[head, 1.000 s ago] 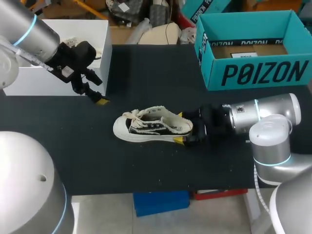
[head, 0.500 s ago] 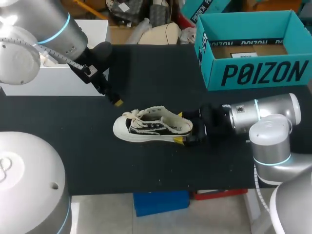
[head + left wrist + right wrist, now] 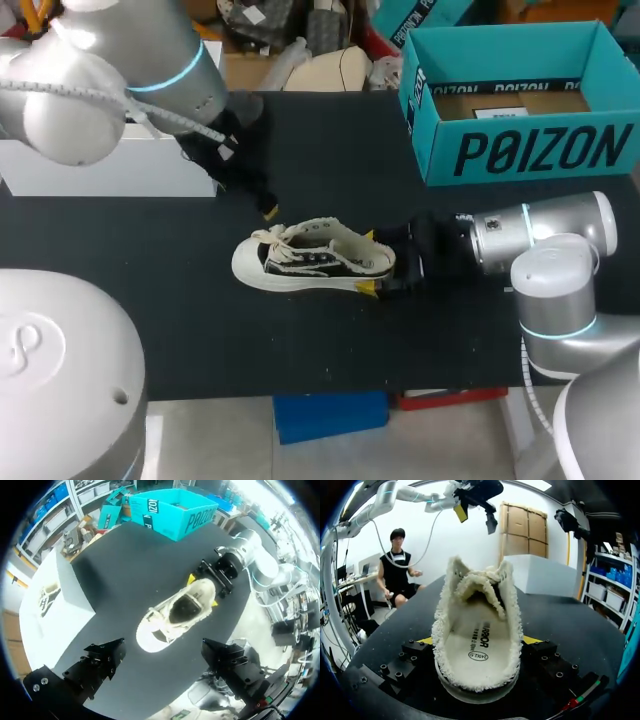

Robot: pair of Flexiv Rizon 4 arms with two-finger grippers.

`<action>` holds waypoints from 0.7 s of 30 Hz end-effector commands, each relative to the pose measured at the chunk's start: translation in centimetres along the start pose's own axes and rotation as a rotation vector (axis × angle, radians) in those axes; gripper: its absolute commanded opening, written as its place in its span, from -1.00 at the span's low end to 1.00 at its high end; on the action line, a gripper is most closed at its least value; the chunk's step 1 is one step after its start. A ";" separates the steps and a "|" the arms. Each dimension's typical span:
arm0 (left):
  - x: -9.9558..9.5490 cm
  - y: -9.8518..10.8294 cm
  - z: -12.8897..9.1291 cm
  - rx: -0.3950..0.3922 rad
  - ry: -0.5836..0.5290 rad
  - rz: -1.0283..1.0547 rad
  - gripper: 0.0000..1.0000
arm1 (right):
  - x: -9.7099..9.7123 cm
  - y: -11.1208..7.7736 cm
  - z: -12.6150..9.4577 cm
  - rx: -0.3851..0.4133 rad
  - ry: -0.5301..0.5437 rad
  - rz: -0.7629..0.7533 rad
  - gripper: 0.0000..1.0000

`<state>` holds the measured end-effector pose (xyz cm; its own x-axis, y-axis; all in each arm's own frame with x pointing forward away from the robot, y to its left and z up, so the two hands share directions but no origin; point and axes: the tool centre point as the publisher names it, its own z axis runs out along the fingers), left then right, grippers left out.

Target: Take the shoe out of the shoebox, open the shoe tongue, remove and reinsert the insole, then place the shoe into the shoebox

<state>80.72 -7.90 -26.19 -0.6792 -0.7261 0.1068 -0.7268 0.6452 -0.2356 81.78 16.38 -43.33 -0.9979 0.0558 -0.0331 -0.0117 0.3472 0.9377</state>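
Note:
A cream and black low sneaker (image 3: 312,256) stands upright on the black table (image 3: 330,150), toe to the left. My right gripper (image 3: 371,263) is shut on its heel, one yellow tip on each side. From the right wrist view the shoe (image 3: 477,630) sits between the fingers, its white insole (image 3: 479,647) lying inside. My left gripper (image 3: 266,209) hangs open just above and behind the toe, apart from the shoe. In the left wrist view it (image 3: 167,667) stands wide, with the sneaker (image 3: 176,615) ahead and below. The teal shoebox (image 3: 520,150) stands open at the back right.
A white box (image 3: 110,165) stands at the back left beside my left arm, with what looks like another shoe (image 3: 46,596) inside. Bare black tabletop lies in front of the sneaker and between it and the teal shoebox.
My left arm has swung right from the white box and now hangs close over the shoe's toe, still open. The right gripper and the shoe have not moved.

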 end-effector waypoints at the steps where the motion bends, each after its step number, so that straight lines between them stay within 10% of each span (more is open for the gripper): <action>1: 1.8 -1.8 0.5 -0.397 -0.217 -0.503 1.00 | 0.0 -0.1 0.3 0.002 -0.002 0.001 -1.00; 12: 1.8 -1.8 0.5 -0.397 -0.217 -0.503 1.00 | 0.0 -0.1 0.3 0.002 -0.002 0.001 -1.00; 21: 5.7 -4.1 3.1 -0.282 -0.360 -0.503 1.00 | 0.0 -0.1 0.3 0.002 -0.002 0.001 -1.00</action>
<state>80.23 -13.11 -26.64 -0.2074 -0.9780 -0.0238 -0.9779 0.2066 0.0328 81.77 16.37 -43.32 -0.9979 0.0556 -0.0329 -0.0116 0.3479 0.9374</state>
